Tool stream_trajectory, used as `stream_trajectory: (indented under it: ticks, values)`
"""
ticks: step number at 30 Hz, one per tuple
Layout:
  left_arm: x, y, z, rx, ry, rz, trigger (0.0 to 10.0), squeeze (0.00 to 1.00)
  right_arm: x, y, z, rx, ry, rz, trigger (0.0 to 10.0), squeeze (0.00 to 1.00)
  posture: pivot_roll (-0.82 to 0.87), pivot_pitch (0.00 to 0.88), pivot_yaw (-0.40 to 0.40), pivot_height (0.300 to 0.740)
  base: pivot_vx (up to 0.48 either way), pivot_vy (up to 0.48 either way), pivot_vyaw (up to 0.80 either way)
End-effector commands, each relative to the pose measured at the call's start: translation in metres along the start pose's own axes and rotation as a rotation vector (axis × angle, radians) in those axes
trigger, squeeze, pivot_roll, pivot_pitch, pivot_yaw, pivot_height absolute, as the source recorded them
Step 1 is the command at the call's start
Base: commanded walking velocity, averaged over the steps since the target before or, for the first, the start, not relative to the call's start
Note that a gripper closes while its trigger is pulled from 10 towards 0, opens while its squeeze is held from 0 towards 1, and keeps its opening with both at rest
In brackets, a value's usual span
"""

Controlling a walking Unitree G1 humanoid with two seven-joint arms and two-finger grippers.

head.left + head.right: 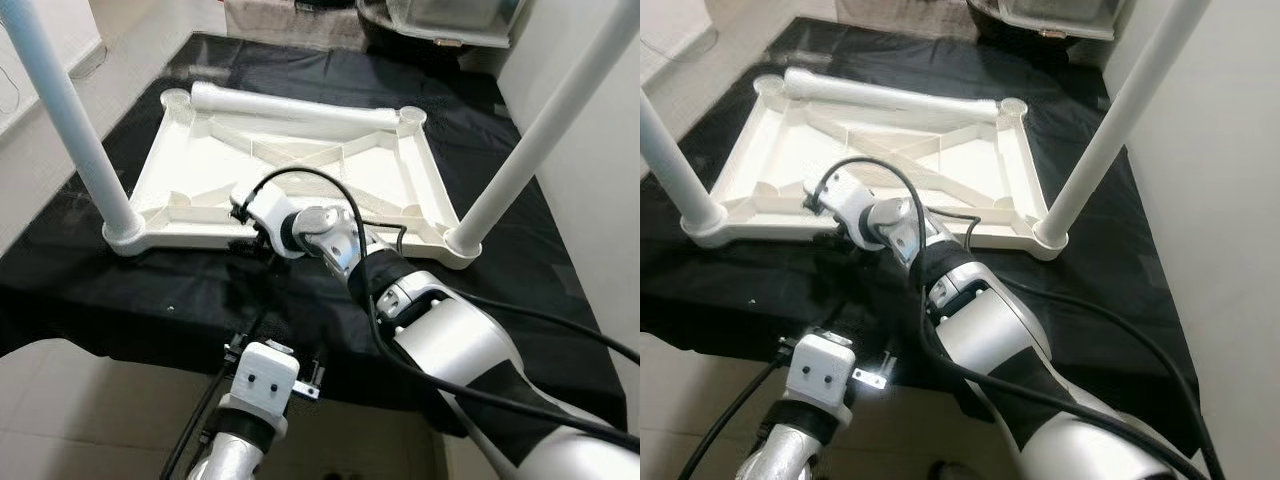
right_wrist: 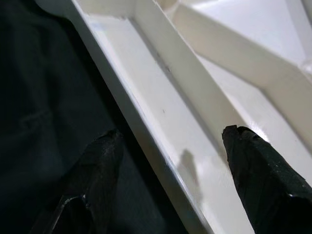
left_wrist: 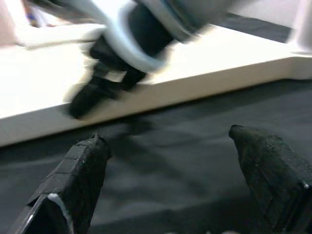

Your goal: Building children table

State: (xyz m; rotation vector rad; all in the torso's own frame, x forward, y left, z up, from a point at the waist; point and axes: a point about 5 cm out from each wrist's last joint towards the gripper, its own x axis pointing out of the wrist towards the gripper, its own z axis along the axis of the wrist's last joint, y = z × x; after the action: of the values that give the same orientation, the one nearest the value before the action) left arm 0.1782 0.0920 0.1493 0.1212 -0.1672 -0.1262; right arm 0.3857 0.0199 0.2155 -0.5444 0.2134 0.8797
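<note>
A white children's table top (image 1: pixel 300 160) lies upside down on a black cloth. One white leg (image 1: pixel 75 130) stands upright in its near left corner and a second leg (image 1: pixel 540 140) in its near right corner. A third leg (image 1: pixel 300 104) lies loose along the far edge. My right arm reaches across to the near rim (image 2: pixel 161 146). There my right gripper (image 2: pixel 171 131) is open, one finger over the cloth and the other over the ribbed inside. My left gripper (image 3: pixel 166 134) is open and holds nothing. It sits low over the cloth, just short of the rim, facing the right gripper's fingers (image 3: pixel 97 92).
The black cloth (image 1: pixel 150 300) covers a low platform whose near edge drops to a tiled floor (image 1: pixel 60 400). A white wall (image 1: pixel 600 150) stands close on the right. A clear plastic bin (image 1: pixel 450 15) sits beyond the far end.
</note>
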Motion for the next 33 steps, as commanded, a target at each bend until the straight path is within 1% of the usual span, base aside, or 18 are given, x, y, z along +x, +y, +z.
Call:
stream_trajectory:
  ticks: [1,3,4,5,7,8,11,12,13,14,15,17,21,24,28,31,32,33]
  values:
    - [-0.008,-0.025,0.025,-0.143,-0.051,-0.019,10.0,0.00,0.000,0.000,-0.001,-0.003,0.004,-0.004,10.0,0.00,0.01,0.222,-0.156,0.740,0.000,0.000,0.00]
    - [-0.011,-0.018,0.023,-0.125,-0.031,0.022,10.0,0.00,0.001,0.001,-0.002,-0.008,0.008,0.002,10.0,0.00,0.02,0.234,-0.162,0.740,0.000,0.000,0.00]
    - [-0.011,-0.018,0.023,-0.125,-0.031,0.022,10.0,0.00,0.001,0.001,-0.002,-0.008,0.008,0.002,10.0,0.00,0.02,0.234,-0.162,0.740,0.000,0.000,0.00]
    - [-0.014,-0.012,0.020,-0.109,-0.017,0.043,10.0,0.00,0.001,0.002,-0.002,-0.017,0.013,0.008,10.0,0.00,0.02,0.239,-0.163,0.740,0.000,0.000,0.00]
    - [-0.020,-0.014,0.018,-0.097,0.001,0.041,10.0,0.00,0.004,0.008,-0.001,-0.052,0.045,0.024,10.0,0.00,0.02,0.257,-0.176,0.740,0.000,0.000,0.00]
    - [-0.020,-0.014,0.018,-0.097,0.001,0.041,10.0,0.00,0.004,0.008,-0.001,-0.052,0.045,0.024,10.0,0.00,0.02,0.257,-0.176,0.740,0.000,0.000,0.00]
    - [-0.021,-0.021,0.019,-0.098,-0.001,0.022,10.0,0.00,0.005,0.011,0.000,-0.093,0.071,0.032,10.0,0.00,0.01,0.261,-0.176,0.740,0.000,0.000,0.00]
    - [-0.021,-0.023,0.020,-0.099,-0.002,0.021,10.0,0.00,0.006,0.013,-0.001,-0.111,0.087,0.056,8.5,0.00,0.01,0.263,-0.180,0.740,0.000,0.000,0.00]
    - [-0.021,-0.023,0.020,-0.099,-0.002,0.021,10.0,0.00,0.006,0.013,-0.001,-0.111,0.087,0.056,8.5,0.00,0.01,0.263,-0.180,0.740,0.000,0.000,0.00]
    - [-0.021,-0.023,0.021,-0.101,-0.001,0.024,10.0,0.00,0.006,0.015,-0.002,-0.131,0.102,0.082,0.0,0.00,0.02,0.264,-0.180,0.740,0.000,0.000,0.00]
    - [-0.021,-0.023,0.021,-0.101,-0.001,0.024,10.0,0.00,0.006,0.015,-0.002,-0.131,0.102,0.082,0.0,0.00,0.02,0.264,-0.180,0.740,0.000,0.000,0.00]
    - [-0.020,-0.021,0.022,-0.103,0.003,0.033,10.0,0.00,0.006,0.018,-0.005,-0.155,0.122,0.131,0.0,0.00,0.02,0.262,-0.179,0.740,0.000,0.000,0.00]
    - [-0.020,-0.020,0.022,-0.102,0.003,0.034,10.0,0.00,0.005,0.017,-0.006,-0.168,0.124,0.134,0.0,0.00,0.02,0.257,-0.179,0.740,0.000,0.000,0.00]
    - [-0.017,-0.018,0.020,-0.092,0.005,0.032,10.0,0.00,0.002,0.011,-0.006,-0.201,0.121,0.132,0.0,0.00,0.02,0.241,-0.174,0.740,0.000,0.000,0.00]
    - [-0.017,-0.017,0.018,-0.089,0.007,0.034,10.0,0.00,0.001,0.010,-0.007,-0.221,0.119,0.157,0.0,0.00,0.02,0.235,-0.173,0.740,0.000,0.000,0.00]
    - [-0.016,-0.016,0.015,-0.075,0.008,0.029,10.0,0.00,-0.013,-0.005,-0.026,-0.343,0.202,0.275,0.0,0.00,0.02,0.218,-0.169,0.740,0.000,0.000,0.00]
    - [-0.016,-0.016,0.014,-0.072,0.008,0.028,10.0,0.00,-0.017,-0.008,-0.031,-0.367,0.228,0.299,0.0,0.00,0.02,0.216,-0.168,0.740,0.000,0.000,0.00]
    - [-0.016,-0.016,0.014,-0.072,0.008,0.028,10.0,0.00,-0.017,-0.008,-0.031,-0.367,0.228,0.299,0.0,0.00,0.02,0.216,-0.168,0.740,0.000,0.000,0.00]
